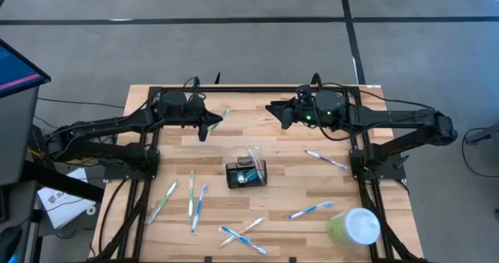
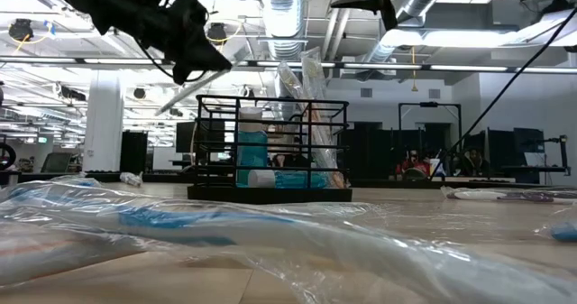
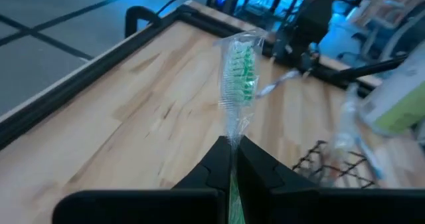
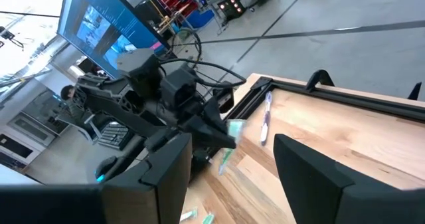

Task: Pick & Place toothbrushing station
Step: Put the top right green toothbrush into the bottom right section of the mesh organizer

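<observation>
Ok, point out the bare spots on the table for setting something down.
Bare wood lies between the left gripper and right gripper, above the black holder. Crowded: wrapped toothbrushes at lower left, more beside the green cup.

A: Cam setup?
B: High cam overhead, straight down, whole table (image 1: 296, 158), holder (image 1: 246, 174) near centre. Low cam at tabletop height, level across, wrapped brushes (image 2: 180, 223) v. close in front, holder (image 2: 270, 149) further back at 12.
A: Wrists?
B: Left wrist cam looks past its fingers (image 3: 259, 167) along the table. Right wrist cam faces the left gripper (image 4: 229, 136). All share the table.
</observation>
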Motion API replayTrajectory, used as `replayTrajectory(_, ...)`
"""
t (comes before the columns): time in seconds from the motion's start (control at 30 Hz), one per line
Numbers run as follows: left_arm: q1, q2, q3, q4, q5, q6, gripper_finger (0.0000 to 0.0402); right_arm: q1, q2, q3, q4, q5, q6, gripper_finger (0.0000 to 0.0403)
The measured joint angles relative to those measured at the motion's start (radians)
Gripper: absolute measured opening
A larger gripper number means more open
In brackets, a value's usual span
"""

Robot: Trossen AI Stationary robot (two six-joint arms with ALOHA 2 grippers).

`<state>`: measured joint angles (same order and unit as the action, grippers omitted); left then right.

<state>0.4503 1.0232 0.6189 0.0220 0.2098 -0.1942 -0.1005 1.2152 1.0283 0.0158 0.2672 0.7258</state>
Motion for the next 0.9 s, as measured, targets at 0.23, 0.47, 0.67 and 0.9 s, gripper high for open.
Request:
replayTrajectory(0.23,-0.002,-0.01,0.0,0.094,0.085,-0.031,0.0004,-0.008,0.0,0.0,0.0,0.003,0.0,0.0205)
replayTrajectory(0.47,-0.022,-0.01,0.0,0.25,0.192,-0.032,0.0003,-0.014,0.0,0.0,0.005,0.003,0.0,0.0205)
replayTrajectory(0.67,-0.042,-0.01,0.0,0.377,0.216,-0.128,0.0003,-0.006,0.005,0.0,0.065,0.003,-0.025,0.0205)
replayTrajectory(0.9,-0.06,-0.009,0.0,0.548,0.213,-0.264,0.0003,0.035,0.093,0.002,0.25,-0.005,-0.073,0.0205)
